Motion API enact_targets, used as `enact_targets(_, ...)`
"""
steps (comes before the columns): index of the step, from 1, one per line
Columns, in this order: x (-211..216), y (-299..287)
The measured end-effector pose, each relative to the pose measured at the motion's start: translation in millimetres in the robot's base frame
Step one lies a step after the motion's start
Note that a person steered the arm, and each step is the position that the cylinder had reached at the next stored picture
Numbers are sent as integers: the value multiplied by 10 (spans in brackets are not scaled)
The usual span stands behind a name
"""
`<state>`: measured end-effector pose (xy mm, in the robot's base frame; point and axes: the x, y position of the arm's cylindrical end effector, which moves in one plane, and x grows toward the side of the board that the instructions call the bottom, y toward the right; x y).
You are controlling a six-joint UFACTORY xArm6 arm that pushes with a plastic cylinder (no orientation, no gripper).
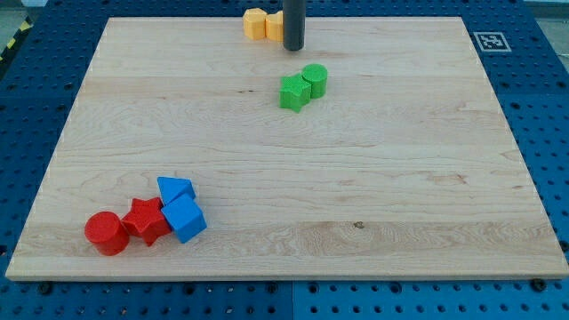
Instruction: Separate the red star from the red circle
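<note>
Rod-shaped, jawless, the tool's tip rests beside the yellow blocks, clamping nothing. Far toward the view's bottom-left, the red star block touches the red circular block, unseparated on the wooden table.

My tip at 12 o'clock on the wooden board, beside the yellow and orange blocks; two green blocks just below; red circle touching red star at 7 o'clock, two blue blocks beside the star.
</note>
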<state>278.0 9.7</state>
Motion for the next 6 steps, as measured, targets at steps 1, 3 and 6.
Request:
enact_targets(1,96,-260)
enact_targets(3,1051,-597)
enact_targets(6,1578,-867)
